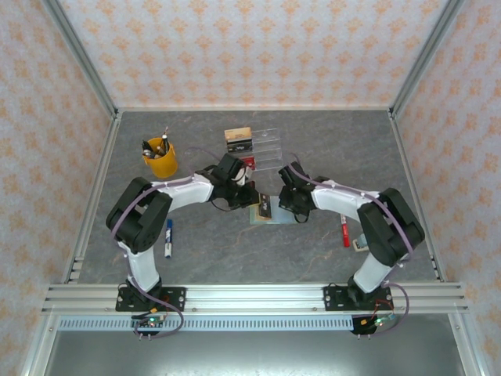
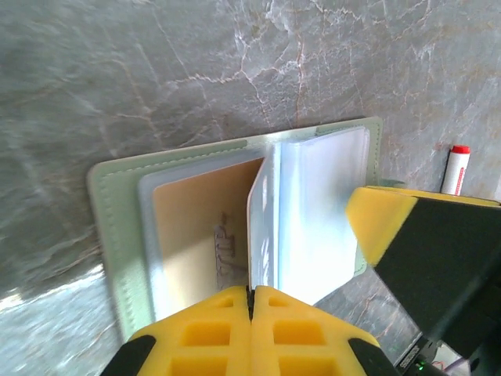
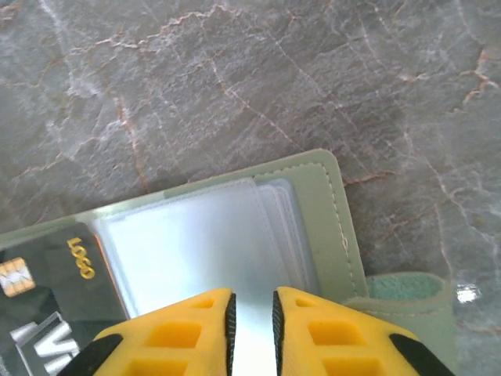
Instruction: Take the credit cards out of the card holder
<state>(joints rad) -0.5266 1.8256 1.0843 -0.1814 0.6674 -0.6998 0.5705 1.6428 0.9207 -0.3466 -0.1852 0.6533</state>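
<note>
The card holder [image 2: 109, 235] looks like matt, soft leatherette with a stitched rim, and its inner sleeves [image 2: 321, 211] are clear, glossy plastic. The tan-orange card [image 2: 196, 227] looks dull behind its sleeve; the black card [image 3: 55, 290], lower left, shines, with gold lettering. The table [image 2: 156, 70] is smooth, marble-veined grey. The left gripper [image 2: 251, 291] has matt yellow fingers of moulded plastic.

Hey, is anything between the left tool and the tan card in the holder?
Yes. The tan card appears to lie inside a clear sleeve of the open holder, so plastic covers it. The left tool is shut and seems to pinch an upright page beside the card, not the card itself.
</note>
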